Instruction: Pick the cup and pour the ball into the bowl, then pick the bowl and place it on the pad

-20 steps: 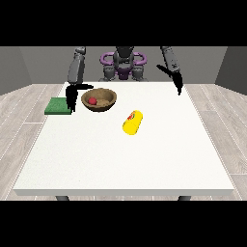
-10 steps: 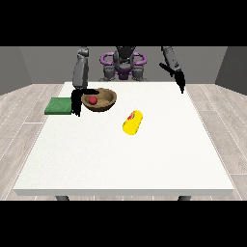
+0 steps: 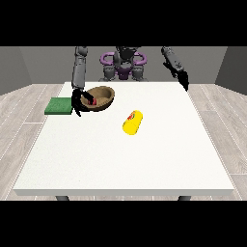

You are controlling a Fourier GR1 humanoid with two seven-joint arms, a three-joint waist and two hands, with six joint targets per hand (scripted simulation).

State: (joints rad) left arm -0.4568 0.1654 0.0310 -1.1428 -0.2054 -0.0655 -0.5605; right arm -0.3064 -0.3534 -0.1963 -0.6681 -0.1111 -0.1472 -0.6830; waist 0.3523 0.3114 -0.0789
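Observation:
A brown bowl (image 3: 103, 94) with a red ball (image 3: 93, 101) inside hangs tilted, lifted a little off the table at the back left. The hand at the view's left (image 3: 77, 102) is curled on the bowl's left rim. The green pad (image 3: 60, 105) lies flat just left of that hand. A yellow cup (image 3: 132, 122) lies on its side near the table's middle. The hand at the view's right (image 3: 184, 80) hovers above the table's back right edge, away from everything, with its fingers pointing down.
The white table (image 3: 125, 159) fills the view. The robot's torso (image 3: 124, 62) stands behind its far edge.
The hand at the view's left has raised and tilted the bowl with the ball in it. The cup, the pad and the other hand have hardly moved.

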